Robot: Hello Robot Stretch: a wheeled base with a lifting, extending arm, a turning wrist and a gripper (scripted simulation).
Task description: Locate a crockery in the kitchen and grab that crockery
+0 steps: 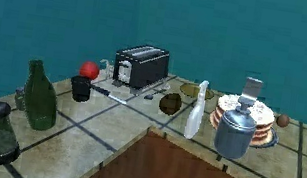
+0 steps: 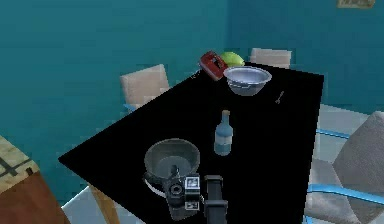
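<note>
Crockery search is judged complete: a grey round bowl (image 2: 172, 158) lies on the black rectangular table (image 2: 290, 140) in the arm side view, right at the far end of the gripper (image 2: 172, 188), whose dark body stands above the bottom edge. Whether the fingers grip anything cannot be told, because the bowl rests on the tabletop just behind them. The grab itself is therefore unconfirmed, and lifting the bowl clear of the table is the step left. Counted on the table: two bowls, the grey one and a wide white bowl (image 2: 247, 78) farther out; one pale blue glass bottle (image 2: 225, 133) between them; one red object (image 2: 211, 65); one green round fruit (image 2: 232, 58). Around it stand three chairs, two beige (image 2: 145, 85) and one grey (image 2: 355, 165). Counted on the tiled kitchen counter (image 1: 62, 146) in the forward view: one black-and-silver toaster (image 1: 142, 65), one dark green glass bottle (image 1: 41, 96), one black mug (image 1: 81, 88), one round patterned plate (image 1: 263, 124), one silver metal pump bottle, and two red round fruits (image 1: 90, 69).
</note>
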